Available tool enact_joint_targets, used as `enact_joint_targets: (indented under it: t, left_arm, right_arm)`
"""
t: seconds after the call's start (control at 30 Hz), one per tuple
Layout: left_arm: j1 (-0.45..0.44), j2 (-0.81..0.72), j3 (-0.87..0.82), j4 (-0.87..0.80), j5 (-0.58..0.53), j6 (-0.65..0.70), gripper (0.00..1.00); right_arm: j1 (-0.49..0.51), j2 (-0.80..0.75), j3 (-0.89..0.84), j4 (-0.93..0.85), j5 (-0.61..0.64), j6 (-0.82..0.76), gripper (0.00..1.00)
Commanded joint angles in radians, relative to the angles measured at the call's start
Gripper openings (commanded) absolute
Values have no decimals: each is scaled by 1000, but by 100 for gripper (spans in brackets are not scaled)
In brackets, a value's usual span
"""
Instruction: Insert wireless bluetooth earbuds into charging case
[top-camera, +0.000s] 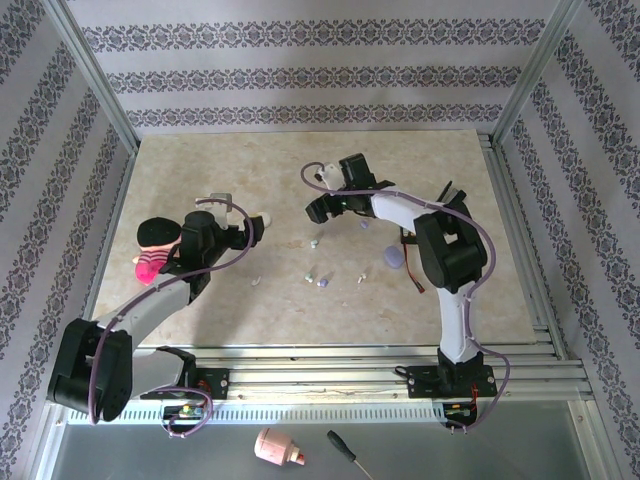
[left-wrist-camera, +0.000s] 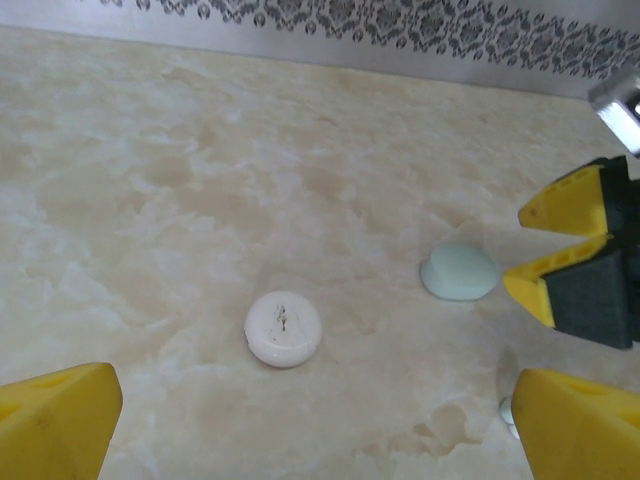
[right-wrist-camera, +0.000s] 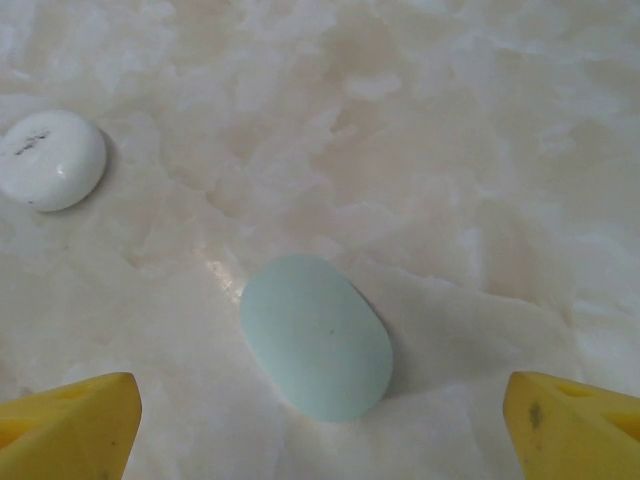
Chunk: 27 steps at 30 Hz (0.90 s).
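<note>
L gripper (left-wrist-camera: 315, 415) has its jaws spread wide w/ nothing btwn them; it sits well above the marble-look table (top-camera: 280, 315), w/ the white case (left-wrist-camera: 283, 328) lying shut just ahead, roughly centred btwn its yellow fingertips (left-wrist-camera: 60, 420) and not touched. R gripper (right-wrist-camera: 320, 425) is also spread wide and empty, tips on either side of the pale green case (right-wrist-camera: 316, 335), which lies shut and flat on the table, clear of both tips. In the L wrist view the green case sits right of the white one, apart from it, w/ the R gripper's yellow tips just beside it. The earbuds (top-camera: 322, 284) lie loose mid-table, nearer the grippers than the arm bases: a lilac one and a greenish one close together, whitish ones off to each side, all bare on the surface. A lilac case (top-camera: 393, 256) lies near the R arm's elbow; can't tell if shut. Pink-and-black soft toy (top-camera: 155, 245) is by the L arm near the table's left edge. Off the table at the front: pink object (top-camera: 278, 448) and black-handled screwdriver (top-camera: 345, 452).
</note>
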Motion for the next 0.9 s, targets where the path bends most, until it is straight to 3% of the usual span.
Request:
enact_joint_targets:
  t: [0.0,0.3,0.67,0.87]
  left_arm:
    - [-7,39,31,1,40,-18,100]
    - [-7,99,45,45,63,-30,99]
    - [-7,118,32,62,66,-32,99]
    - [-7,129,19,83,71,-42,99]
  right_arm:
    - [17,57,102,-153,16,-45,93]
    - [30,157,258,-312,60,-56,85]
    - [42,224,366,-400,70,-28,63]
    - [53,240,389,-421,79,-38,61]
